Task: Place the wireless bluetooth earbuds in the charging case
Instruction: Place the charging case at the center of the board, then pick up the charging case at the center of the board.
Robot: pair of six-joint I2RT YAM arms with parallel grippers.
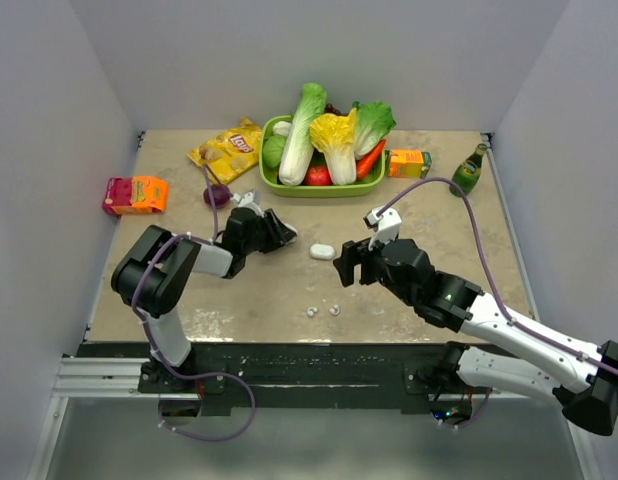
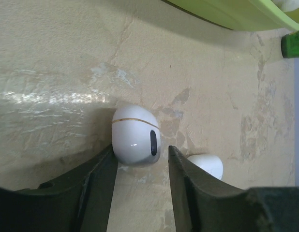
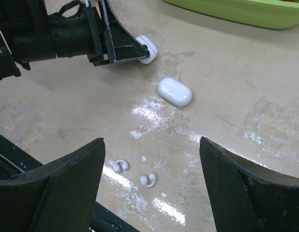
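A white glossy charging case (image 2: 136,134) with a thin gold seam lies on the table, right at the tips of my open left gripper (image 2: 141,154), between its fingers. A second white case-like pod (image 3: 174,91) lies just to its right; it shows in the top view (image 1: 322,251) and in the left wrist view (image 2: 206,164), partly behind a finger. Two tiny white hooked earbuds (image 3: 120,166) (image 3: 149,180) lie near the table's front edge, also in the top view (image 1: 311,312). My right gripper (image 3: 150,142) is wide open and empty, hovering above them.
A green basket (image 1: 272,180) of vegetables stands at the back centre. A yellow chip bag (image 1: 227,150), a purple item (image 1: 217,195) and a pink-orange box (image 1: 135,194) are at the left; a juice box (image 1: 409,163) and a green bottle (image 1: 469,170) at the right.
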